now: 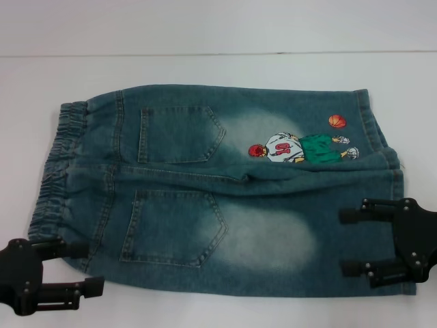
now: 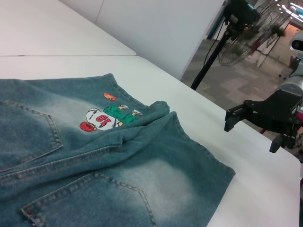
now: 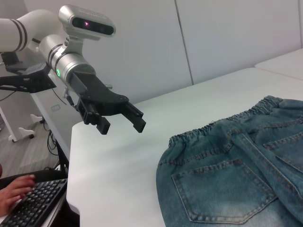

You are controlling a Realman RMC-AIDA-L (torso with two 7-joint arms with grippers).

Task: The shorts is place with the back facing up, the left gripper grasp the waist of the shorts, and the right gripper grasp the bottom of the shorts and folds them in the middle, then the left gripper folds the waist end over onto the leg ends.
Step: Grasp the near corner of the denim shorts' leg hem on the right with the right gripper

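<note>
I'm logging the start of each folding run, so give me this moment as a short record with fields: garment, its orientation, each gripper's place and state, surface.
garment: denim shorts, spread flat, unfolded
side up: back, two patch pockets showing
waist: elastic waistband on the robot's left
leg ends: on the robot's right, cartoon basketball player print on the far leg
left gripper: open, at the near waist corner, holding nothing
right gripper: open, over the near leg's hem, holding nothing
surface: white table

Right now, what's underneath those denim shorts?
The shorts lie flat on the white table, which shows all around them. Whatever lies directly beneath the fabric is covered.
</note>
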